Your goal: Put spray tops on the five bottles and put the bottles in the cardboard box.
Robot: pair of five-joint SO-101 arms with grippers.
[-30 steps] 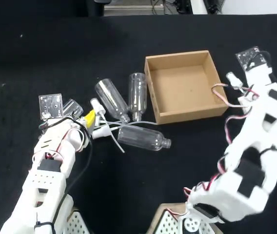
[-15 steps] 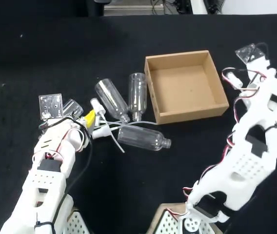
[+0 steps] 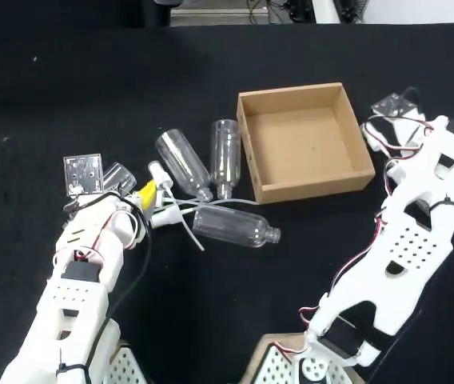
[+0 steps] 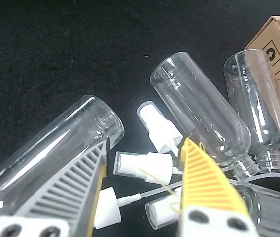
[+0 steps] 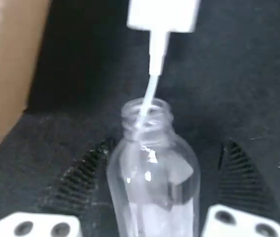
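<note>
Right gripper: your right gripper (image 5: 165,148) stands wide open astride a clear bottle (image 5: 152,182), with a gap on each side and nothing gripped.
Bottle: it lies on the black table (image 5: 258,74), just beside the cardboard box (image 5: 7,64) and not in it.
Spray top: the spray top (image 5: 163,15) sits off the neck, and only its dip tube (image 5: 149,94) enters the mouth.
Left gripper: your left gripper (image 4: 146,143) is open and empty over loose spray tops (image 4: 142,165), with a second bottle (image 4: 56,143) along its grey jaw.
Others: three uncapped bottles (image 3: 231,226) lie between the box and your left arm.
Risk: closing off-centre would likely roll the bottle, and the tube could slip out or kink.
Risk: boxing it now would leave the top unseated.
</note>
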